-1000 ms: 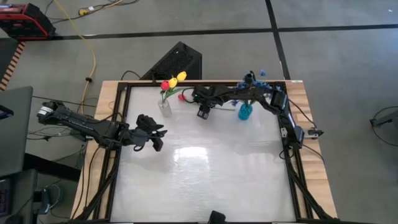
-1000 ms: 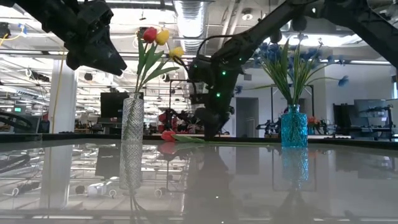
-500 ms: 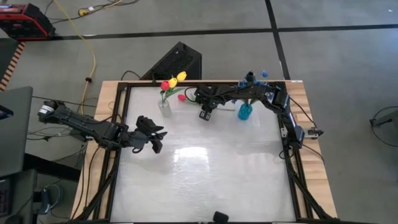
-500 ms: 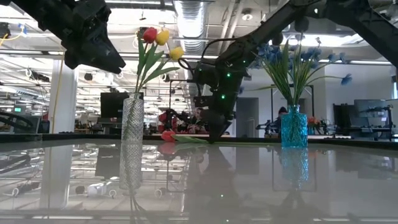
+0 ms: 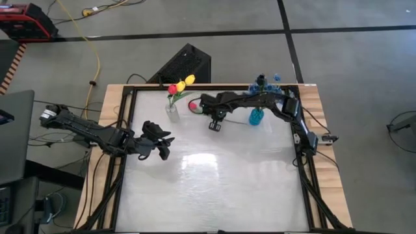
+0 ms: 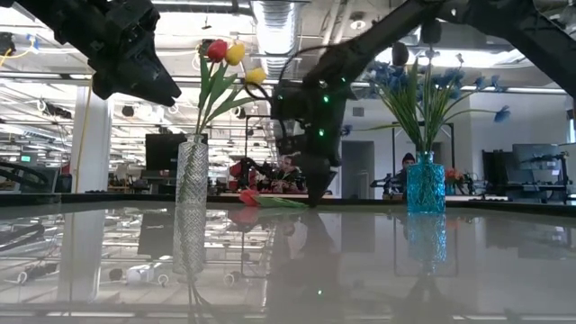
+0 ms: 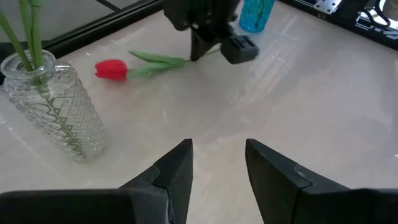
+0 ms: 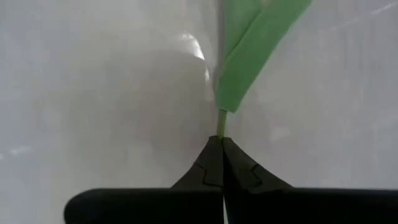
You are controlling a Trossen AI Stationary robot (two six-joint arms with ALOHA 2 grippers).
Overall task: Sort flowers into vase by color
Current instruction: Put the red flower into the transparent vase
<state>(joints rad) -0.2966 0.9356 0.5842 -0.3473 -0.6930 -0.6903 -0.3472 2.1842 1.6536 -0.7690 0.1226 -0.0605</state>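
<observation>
A red tulip (image 7: pixel 111 70) lies flat on the white table, between a clear vase (image 5: pixel 172 114) and a blue vase (image 5: pixel 256 117). The clear vase (image 6: pixel 191 184) holds red and yellow tulips. The blue vase (image 6: pixel 425 184) holds blue sprigs. My right gripper (image 8: pixel 221 149) stands over the lying tulip's stem, shut on it; in the high view, my right gripper (image 5: pixel 209 112) is just right of the red bud. My left gripper (image 7: pixel 217 146) hangs open over the table's left part (image 5: pixel 162 146), holding nothing. My right gripper pinches the lying tulip's thin green stem (image 8: pixel 220 121) between its two fingertips, just below the leaves (image 8: pixel 249 50). The fingers come steeply from above and lie across the stem. The tulip lies on the table, bud (image 6: pixel 245 196) toward the clear vase.
A black box (image 5: pixel 184 65) stands beyond the table's far edge. Dark frame rails (image 5: pixel 305 188) run along the table's sides. The near half of the white tabletop (image 5: pixel 214 188) is free room.
My right gripper has shut on the lying tulip's stem, tipped steeper and shifted slightly toward the near edge. The tulip stays lying on the table.
</observation>
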